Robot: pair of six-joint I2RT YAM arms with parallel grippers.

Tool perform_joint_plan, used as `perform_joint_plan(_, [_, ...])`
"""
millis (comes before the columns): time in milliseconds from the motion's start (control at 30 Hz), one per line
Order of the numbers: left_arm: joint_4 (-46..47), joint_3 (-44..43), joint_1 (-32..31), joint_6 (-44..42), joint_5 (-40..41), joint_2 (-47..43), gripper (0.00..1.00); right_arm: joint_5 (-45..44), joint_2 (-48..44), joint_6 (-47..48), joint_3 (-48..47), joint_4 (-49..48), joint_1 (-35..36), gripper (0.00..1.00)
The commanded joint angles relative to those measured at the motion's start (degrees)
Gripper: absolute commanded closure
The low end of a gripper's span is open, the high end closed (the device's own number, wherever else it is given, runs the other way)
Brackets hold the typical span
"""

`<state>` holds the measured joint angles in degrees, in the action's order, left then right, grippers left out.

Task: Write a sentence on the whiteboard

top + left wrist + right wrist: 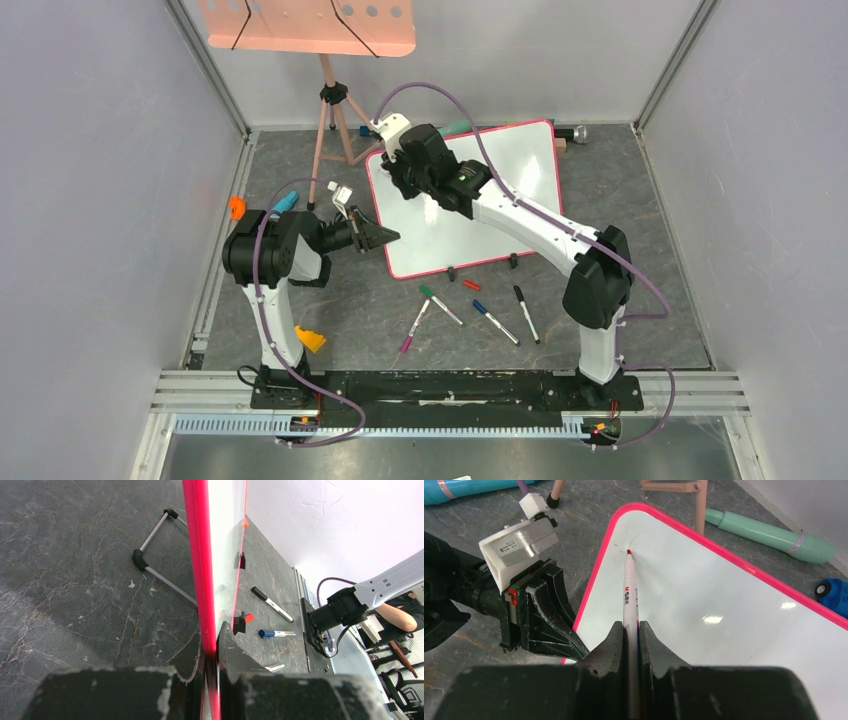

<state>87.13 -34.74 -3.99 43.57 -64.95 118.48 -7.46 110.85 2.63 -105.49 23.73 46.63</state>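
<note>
Top camera is looking down from behind; wrist cameras are peering closely past left pincer (212, 645) and right pincer (630, 627), sharing the whiteboard (520, 160) rim ahead.

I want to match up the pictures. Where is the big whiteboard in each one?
Top external: the whiteboard sits in the middle, rotated a little.
Left wrist: seen edge-on, its pink rim runs up the middle.
Right wrist: its white face fills the right side, under the red marker.
Shared landmark: the left gripper, clamped on the board's left edge.

Bright, even overhead light casts soft shadows and small glare spots on the whiteboard (729, 595); wrist-view foregrounds look blurred.
</note>
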Motion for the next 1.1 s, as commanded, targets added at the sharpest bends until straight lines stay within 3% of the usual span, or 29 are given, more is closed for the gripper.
perform_joint_plan(0, [2.08, 1.34, 0.74, -14.92, 4.12, 2.42, 0.9, -1.2, -2.79, 0.53, 2.51, 0.63, -0.34, 1.0])
perform_joint_plan(300, [2.08, 1.4, 0.71, -15.01, 4.3, 2.28, 0.9, -1.75, -5.22, 0.35, 6.48, -0.1, -0.13, 1.0])
perform_joint_plan(1067, [2.08, 1.59, 0.74, -15.32, 4.33, 2.14, 0.9, -8.5, 1.27, 0.35, -3.96, 1.37, -0.21, 1.0])
